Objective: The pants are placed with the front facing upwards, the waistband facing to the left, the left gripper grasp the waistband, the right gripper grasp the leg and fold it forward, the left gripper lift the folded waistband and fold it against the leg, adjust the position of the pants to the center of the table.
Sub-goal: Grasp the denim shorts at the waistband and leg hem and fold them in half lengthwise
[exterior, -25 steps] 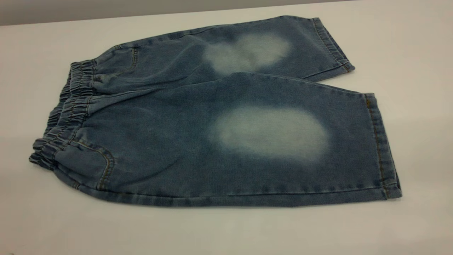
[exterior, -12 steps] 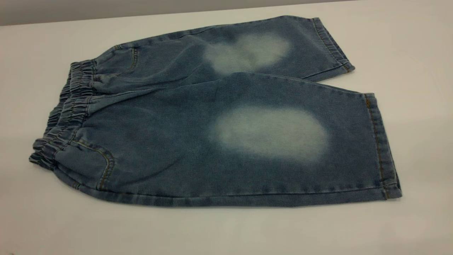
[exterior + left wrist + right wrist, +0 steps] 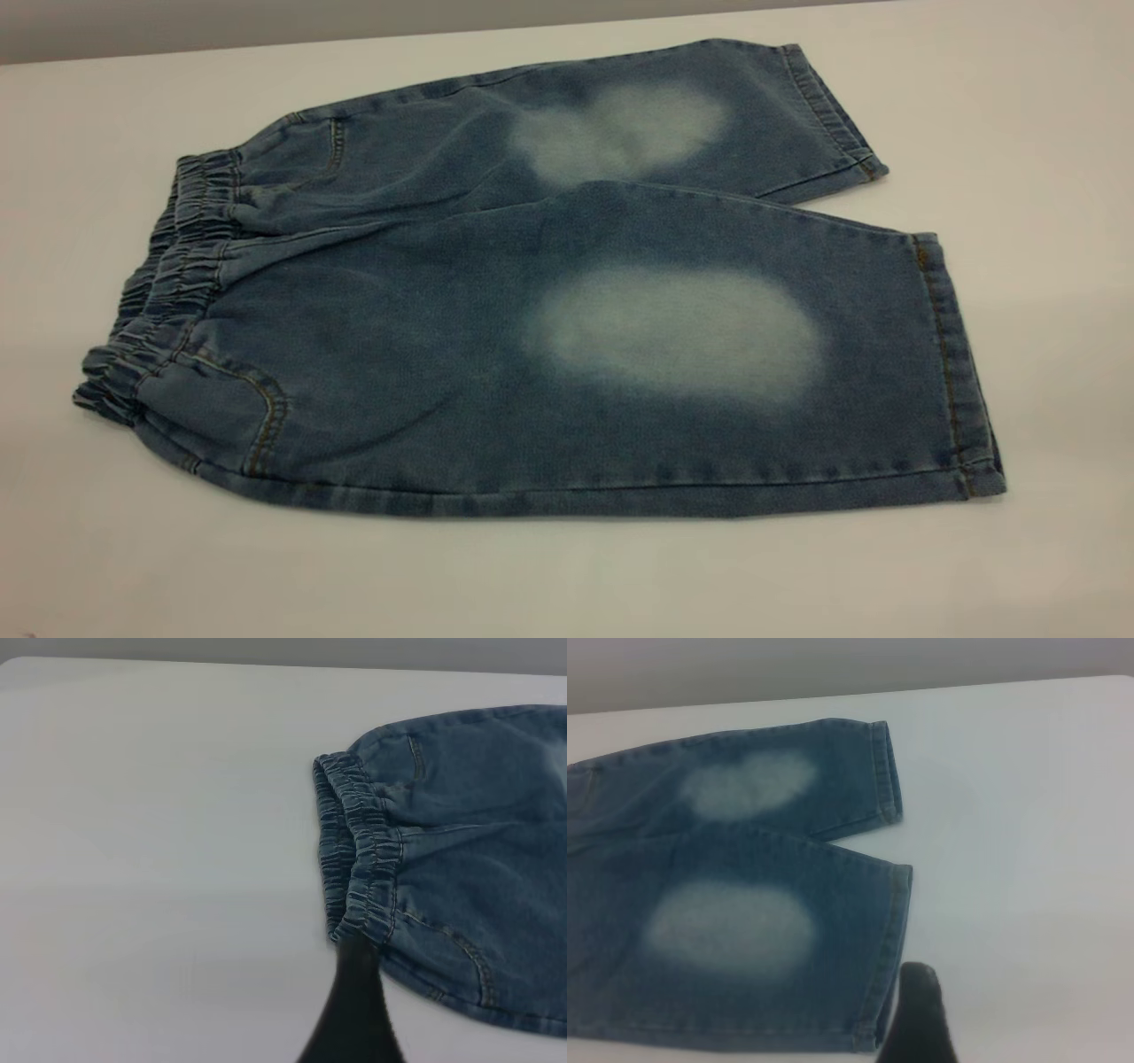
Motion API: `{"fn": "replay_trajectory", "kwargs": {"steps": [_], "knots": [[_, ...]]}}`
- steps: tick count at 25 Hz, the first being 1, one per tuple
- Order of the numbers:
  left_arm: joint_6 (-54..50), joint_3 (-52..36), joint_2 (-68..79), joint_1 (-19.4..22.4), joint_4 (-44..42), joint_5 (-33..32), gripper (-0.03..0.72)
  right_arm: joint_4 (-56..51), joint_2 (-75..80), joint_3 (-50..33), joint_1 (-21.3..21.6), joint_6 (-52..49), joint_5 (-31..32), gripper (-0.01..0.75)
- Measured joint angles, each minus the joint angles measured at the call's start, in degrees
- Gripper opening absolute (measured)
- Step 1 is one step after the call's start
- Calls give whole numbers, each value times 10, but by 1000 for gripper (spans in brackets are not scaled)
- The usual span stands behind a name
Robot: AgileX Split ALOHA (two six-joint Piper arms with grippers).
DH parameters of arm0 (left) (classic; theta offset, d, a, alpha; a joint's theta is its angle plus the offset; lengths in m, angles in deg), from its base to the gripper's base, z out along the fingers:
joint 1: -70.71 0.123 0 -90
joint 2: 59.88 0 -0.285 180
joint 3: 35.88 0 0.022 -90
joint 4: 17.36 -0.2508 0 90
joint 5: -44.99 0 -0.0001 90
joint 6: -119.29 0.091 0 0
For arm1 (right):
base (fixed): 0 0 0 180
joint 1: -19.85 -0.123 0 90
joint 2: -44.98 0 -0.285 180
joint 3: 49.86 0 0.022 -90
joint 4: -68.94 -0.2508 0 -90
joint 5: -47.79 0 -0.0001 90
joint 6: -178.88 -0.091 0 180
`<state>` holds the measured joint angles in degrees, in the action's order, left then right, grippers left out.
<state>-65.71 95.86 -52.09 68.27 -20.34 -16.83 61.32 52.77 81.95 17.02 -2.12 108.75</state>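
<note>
Looking from the left, you had the waistband [image 3: 168, 283] gathered at the pants' [image 3: 549, 292] left end, ungrasped, with the left gripper [image 3: 353, 1010] just short of its near corner; whether its fingers were open or closed I could not tell. Nothing was folded yet. The pants lay flat, front up, on the tabletop [image 3: 1045, 133], long axis left to right, hems pointing right. The near leg [image 3: 709, 354] lay untouched, the right gripper [image 3: 920, 1014] just off its hem, fingers likewise unreadable.
</note>
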Motion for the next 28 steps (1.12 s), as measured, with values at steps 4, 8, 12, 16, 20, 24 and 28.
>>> {"fn": "replay_trajectory", "kwargs": {"steps": [4,8,12,16,20,24,28], "knots": [[0,0,0,0,0,0,519,0,0,0,0,1,0,477],[0,0,0,0,0,0,519,0,0,0,0,1,0,477],[0,0,0,0,0,0,519,0,0,0,0,0,0,477],[0,0,0,0,0,0,519,2,0,0,0,0,-4,477],[0,0,0,0,0,0,519,1,0,0,0,0,-4,477],[0,0,0,0,0,0,519,-2,0,0,0,0,-4,477],[-8,7,5,0,0,6,519,-1,0,1,0,-1,-8,477]]}}
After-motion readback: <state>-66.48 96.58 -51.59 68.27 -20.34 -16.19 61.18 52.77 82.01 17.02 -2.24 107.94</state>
